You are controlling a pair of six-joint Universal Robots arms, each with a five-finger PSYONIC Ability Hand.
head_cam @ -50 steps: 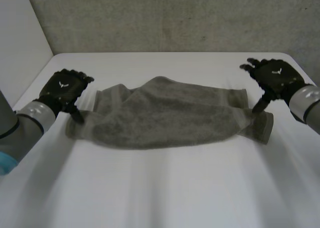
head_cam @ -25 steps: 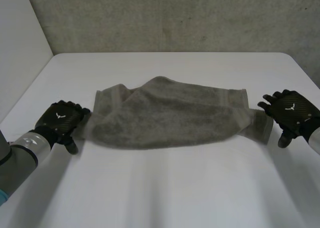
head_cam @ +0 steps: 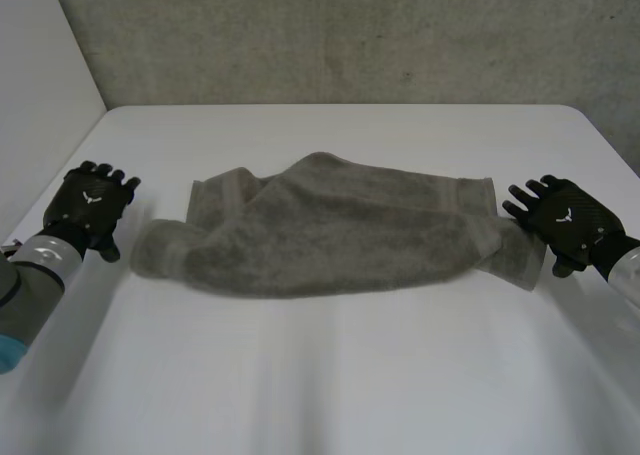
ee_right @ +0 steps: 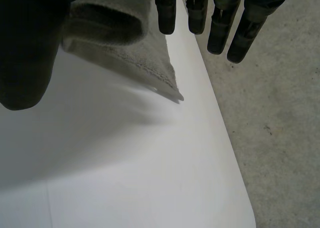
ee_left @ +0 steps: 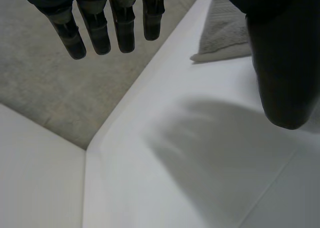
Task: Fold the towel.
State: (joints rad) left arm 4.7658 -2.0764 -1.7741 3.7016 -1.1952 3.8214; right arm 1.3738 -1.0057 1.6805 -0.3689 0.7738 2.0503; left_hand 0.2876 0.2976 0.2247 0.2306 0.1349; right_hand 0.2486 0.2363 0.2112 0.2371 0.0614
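Observation:
A grey towel (head_cam: 330,230) lies loosely folded across the middle of the white table (head_cam: 330,375), long side running left to right. My left hand (head_cam: 88,203) hovers off its left end, a short gap away, fingers (ee_left: 100,30) straight and holding nothing. A corner of the towel (ee_left: 227,32) lies beyond the thumb. My right hand (head_cam: 560,220) sits at the towel's right end, close to the folded corner (ee_right: 145,52), fingers (ee_right: 220,25) straight and empty.
A grey concrete floor shows beyond the table's far edge. A white panel (head_cam: 40,85) rises along the left side. The table's right edge (ee_right: 225,138) drops to a grey floor close to my right hand.
Both hands dropped towards me. The left hand then drew away to the left; the right came back beside the right end. The towel has settled flat.

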